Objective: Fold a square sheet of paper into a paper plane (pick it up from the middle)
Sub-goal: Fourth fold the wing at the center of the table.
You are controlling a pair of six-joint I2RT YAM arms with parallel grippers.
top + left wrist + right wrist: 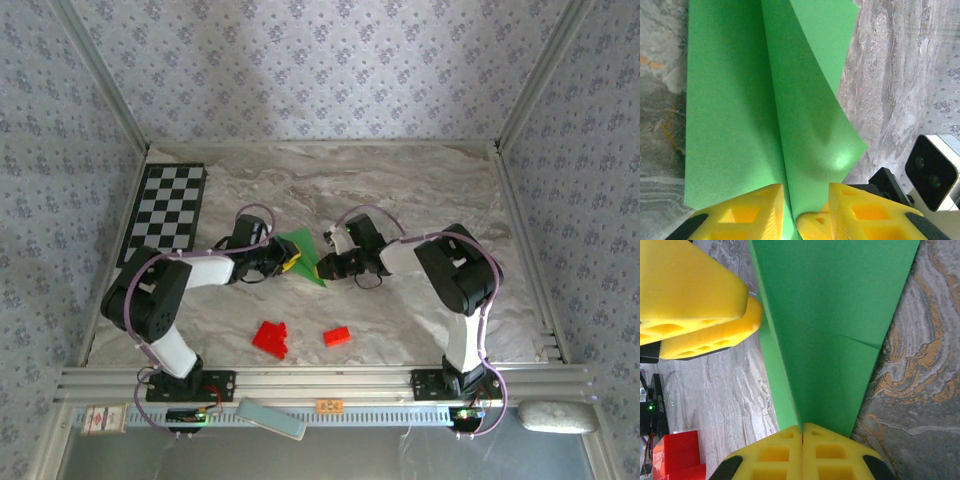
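Observation:
The square sheet of paper (301,252), bright green, is folded into a pointed wedge standing on the marble table between my two grippers. In the left wrist view the paper (740,100) has a raised crease down its middle and a curled flap at the right. My left gripper (805,192) (288,262) straddles that crease, its yellow jaws standing apart with the fold loose between them. My right gripper (802,426) (323,268) is shut on the paper (835,325) at its folded edge. The left gripper's fingers (695,290) show at the upper left of the right wrist view.
Two red blocks (271,338) (337,336) lie near the front of the table; one red block (680,455) sits low left in the right wrist view. A checkered board (168,207) lies at the back left. Patterned walls enclose the table.

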